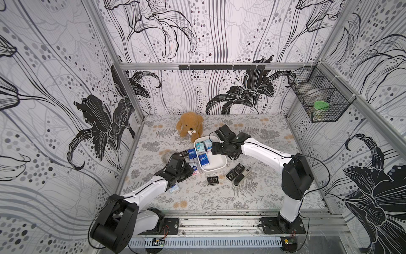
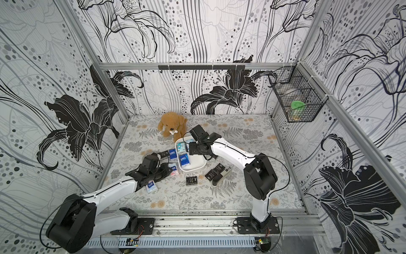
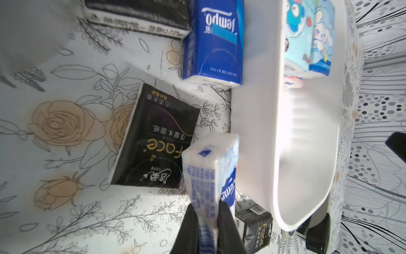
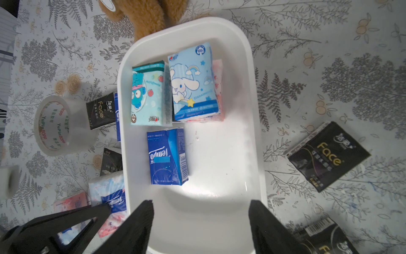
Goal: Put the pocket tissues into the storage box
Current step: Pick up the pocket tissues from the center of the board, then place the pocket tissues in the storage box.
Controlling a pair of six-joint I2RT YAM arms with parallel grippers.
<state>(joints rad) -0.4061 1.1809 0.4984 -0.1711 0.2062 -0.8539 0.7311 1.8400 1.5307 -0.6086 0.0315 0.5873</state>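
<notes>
Left wrist view shows left gripper (image 3: 207, 212) pinching white-blue packet (image 3: 209, 167) — unclear in top views; right gripper (image 4: 201, 205) jaws spread — storage box (image 4: 252, 92) between them.

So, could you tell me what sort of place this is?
Probably a purpose-built robot test cell: an aluminium frame holding wallpapered panels, a left arm and right arm bolted to a front rail, and a patterned tabletop.

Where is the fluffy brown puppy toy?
In a top view the brown puppy toy sits at the back of the table, just behind the far end of the white storage box, slightly toward the robot's left.
</notes>
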